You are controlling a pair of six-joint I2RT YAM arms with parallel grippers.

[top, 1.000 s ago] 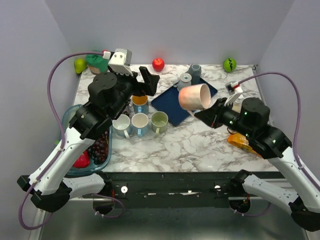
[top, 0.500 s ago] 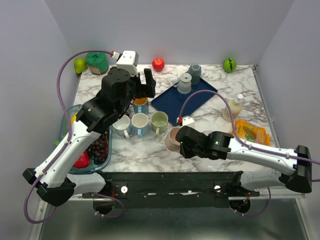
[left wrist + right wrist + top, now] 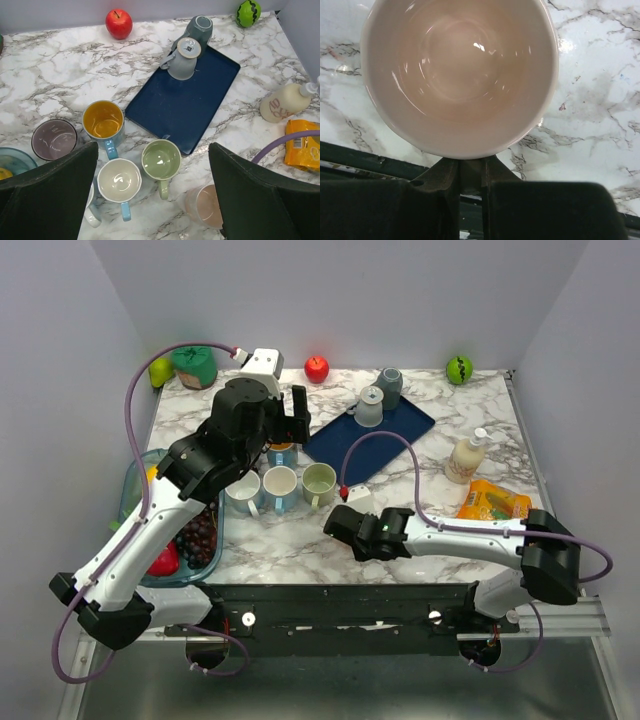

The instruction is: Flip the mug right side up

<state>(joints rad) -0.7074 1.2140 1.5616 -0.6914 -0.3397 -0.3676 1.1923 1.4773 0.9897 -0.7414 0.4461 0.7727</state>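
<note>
A pink mug [image 3: 457,75] stands mouth up beside the green mug [image 3: 161,159], near the table's front edge. It also shows at the bottom of the left wrist view, as the pink mug [image 3: 205,205]. My right gripper [image 3: 470,172] is shut on its near side just under the rim. In the top view the right gripper [image 3: 345,522] hides the mug. I cannot tell whether the mug's base touches the marble. My left gripper [image 3: 152,150] hangs open, high over the row of mugs; the top view shows the left gripper [image 3: 288,420] empty.
Two grey mugs [image 3: 370,405] sit upside down on the blue tray [image 3: 350,455]. Upright mugs [image 3: 280,485] cluster left of centre. A soap bottle [image 3: 466,457] and orange packet [image 3: 492,502] lie at the right, a fruit bowl [image 3: 135,475] at the left, and an apple [image 3: 317,368] at the back.
My right arm has swung the pink mug from on its side above the tray down to the front of the table, mouth up. The left arm has shifted slightly.
</note>
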